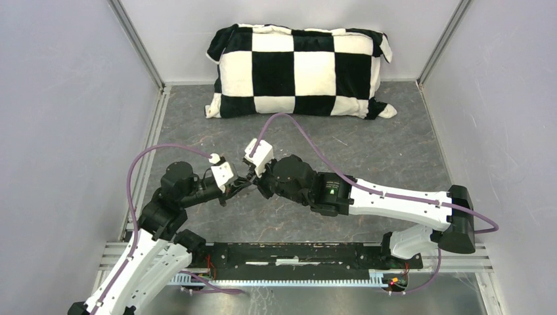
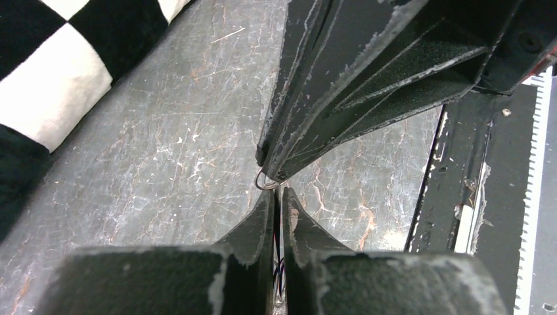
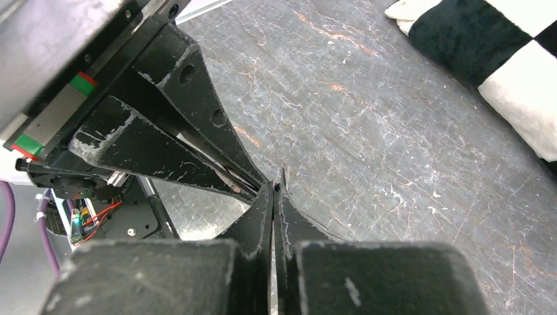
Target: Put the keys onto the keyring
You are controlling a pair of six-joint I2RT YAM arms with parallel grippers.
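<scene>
Only a short curl of the keyring [image 2: 262,183] shows, in the left wrist view. It is thin grey wire bowing out of the tips of the right gripper [image 2: 270,172] toward the left gripper [image 2: 278,194], just short of it. The rest of the loop is hidden, so its long axis cannot be told. The right jaws are pressed together on the wire. The left jaws are shut too, most likely with something thin between them. The two grippers meet tip to tip over the table [image 1: 368,151].
</scene>
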